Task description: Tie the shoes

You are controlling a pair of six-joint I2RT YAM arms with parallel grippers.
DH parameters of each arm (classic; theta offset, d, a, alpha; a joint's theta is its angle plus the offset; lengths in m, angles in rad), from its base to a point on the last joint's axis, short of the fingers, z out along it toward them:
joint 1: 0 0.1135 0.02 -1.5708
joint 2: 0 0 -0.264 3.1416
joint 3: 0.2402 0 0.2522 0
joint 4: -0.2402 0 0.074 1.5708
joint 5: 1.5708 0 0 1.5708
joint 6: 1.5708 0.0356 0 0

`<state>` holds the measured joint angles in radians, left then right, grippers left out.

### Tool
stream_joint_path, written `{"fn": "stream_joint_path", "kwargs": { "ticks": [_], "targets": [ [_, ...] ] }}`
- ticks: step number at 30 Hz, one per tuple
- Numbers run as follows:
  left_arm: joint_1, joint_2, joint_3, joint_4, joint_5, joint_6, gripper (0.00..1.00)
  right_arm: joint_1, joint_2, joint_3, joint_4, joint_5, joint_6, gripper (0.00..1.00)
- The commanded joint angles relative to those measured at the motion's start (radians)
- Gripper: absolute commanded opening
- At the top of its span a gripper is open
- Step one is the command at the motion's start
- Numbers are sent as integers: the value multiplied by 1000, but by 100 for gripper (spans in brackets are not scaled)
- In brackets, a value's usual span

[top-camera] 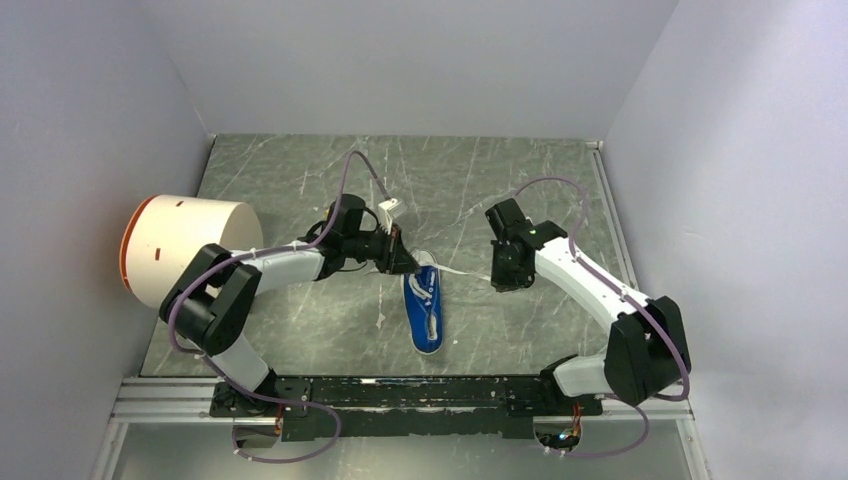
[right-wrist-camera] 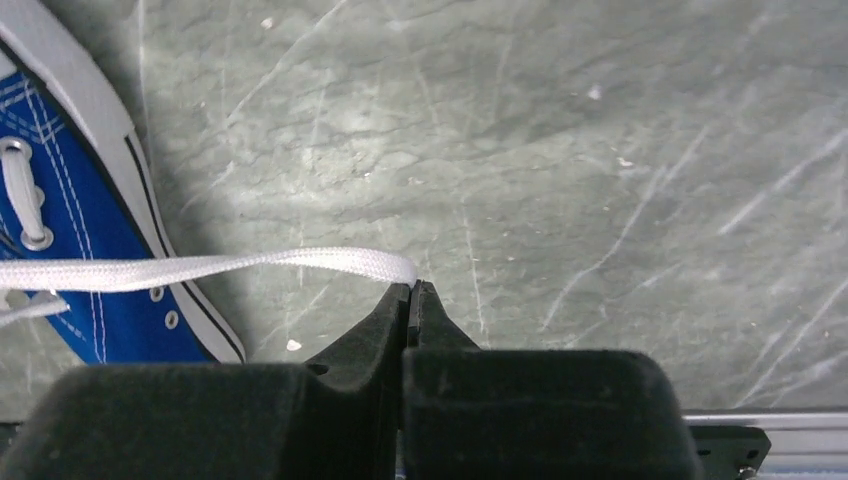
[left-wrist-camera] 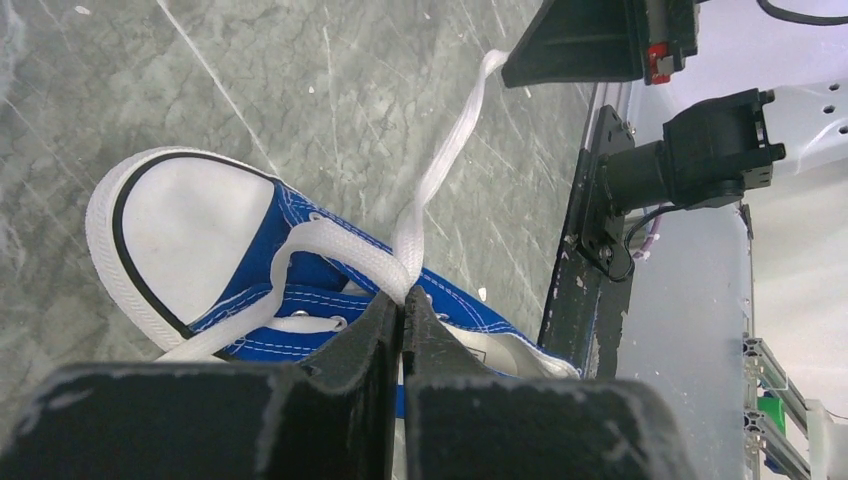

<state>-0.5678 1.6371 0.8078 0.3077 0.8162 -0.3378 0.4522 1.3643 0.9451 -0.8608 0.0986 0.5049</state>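
A small blue canvas sneaker (top-camera: 424, 310) with a white toe cap lies in the middle of the table; it also shows in the left wrist view (left-wrist-camera: 250, 270) and at the left edge of the right wrist view (right-wrist-camera: 70, 210). My left gripper (top-camera: 403, 262) is shut on a white lace (left-wrist-camera: 360, 262) right over the shoe's eyelets. My right gripper (top-camera: 497, 277) is shut on the end of the other white lace (right-wrist-camera: 260, 264), which runs taut from the shoe to the right (top-camera: 462, 273).
A large white cylinder with an orange rim (top-camera: 185, 250) lies on its side at the table's left edge. Grey walls close in the table on three sides. A black rail (top-camera: 420, 392) runs along the near edge.
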Motion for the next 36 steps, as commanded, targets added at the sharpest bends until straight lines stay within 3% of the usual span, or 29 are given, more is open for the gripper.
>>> {"fn": "stream_joint_path", "kwargs": {
  "ticks": [1, 4, 8, 14, 17, 21, 27, 28, 32, 34, 36],
  "targets": [
    [7, 21, 48, -25, 32, 11, 7, -13, -44, 14, -33, 125, 94, 0],
    [8, 29, 69, -60, 32, 20, 6, -17, -67, 5, -9, 44, 37, 0],
    [15, 24, 84, -77, 16, -8, 6, -18, -117, -41, 159, -260, -113, 0],
    [19, 51, 94, -60, -35, -128, 5, -19, -120, -114, 236, -154, -49, 0],
    [19, 69, 58, 96, -20, -259, 5, -19, -114, -146, 277, -230, -62, 0],
    [17, 74, -11, 264, -26, -416, 5, -5, -190, -214, 470, -448, -121, 0],
    [17, 36, 9, 90, -75, -336, 5, 40, -303, -329, 794, -559, -177, 2],
    [17, 29, 13, 73, -77, -324, 5, 40, -293, -324, 786, -512, -149, 1],
    [17, 14, 44, -5, -97, -267, 5, 40, -233, -237, 472, -270, -63, 8],
    [17, 13, 51, -12, -103, -261, 5, 40, -211, -210, 346, -234, -33, 8],
    [17, 15, 53, -3, -98, -265, 5, 40, -201, -191, 254, -266, -7, 16]
  ]
}}
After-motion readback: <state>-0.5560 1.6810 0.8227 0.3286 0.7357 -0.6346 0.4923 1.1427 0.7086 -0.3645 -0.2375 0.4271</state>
